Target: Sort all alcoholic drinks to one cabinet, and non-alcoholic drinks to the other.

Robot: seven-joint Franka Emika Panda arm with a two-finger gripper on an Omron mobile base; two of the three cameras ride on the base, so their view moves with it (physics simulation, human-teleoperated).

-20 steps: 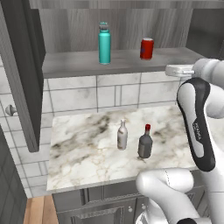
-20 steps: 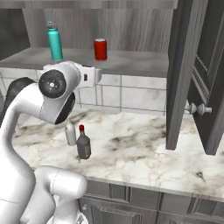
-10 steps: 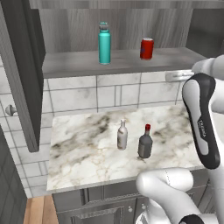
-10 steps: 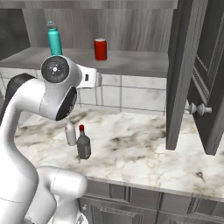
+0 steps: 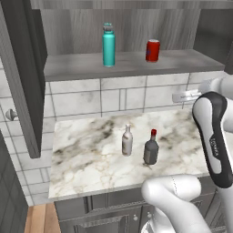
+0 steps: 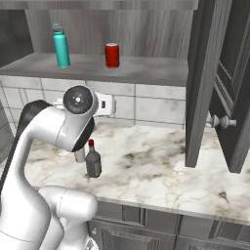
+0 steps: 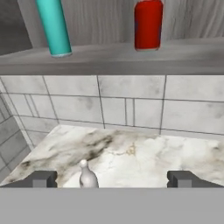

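The teal bottle and the red soda can stand upright on the shelf of the open cabinet. On the marble counter, the pale long-necked bottle stands just left of the squat dark bottle with a red cap. My gripper hangs open and empty above the counter and below the shelf, facing the tiled wall. It is higher than the two counter bottles and to their right.
Dark cabinet doors stand swung open at the left and right, each with a round knob. White tile backsplash runs under the shelf. My own arm hides the upper part of the pale bottle in the right base view.
My hand has come down from near shelf height to lower in front of the tiles. The jaws stayed open; bottles and can have not moved.
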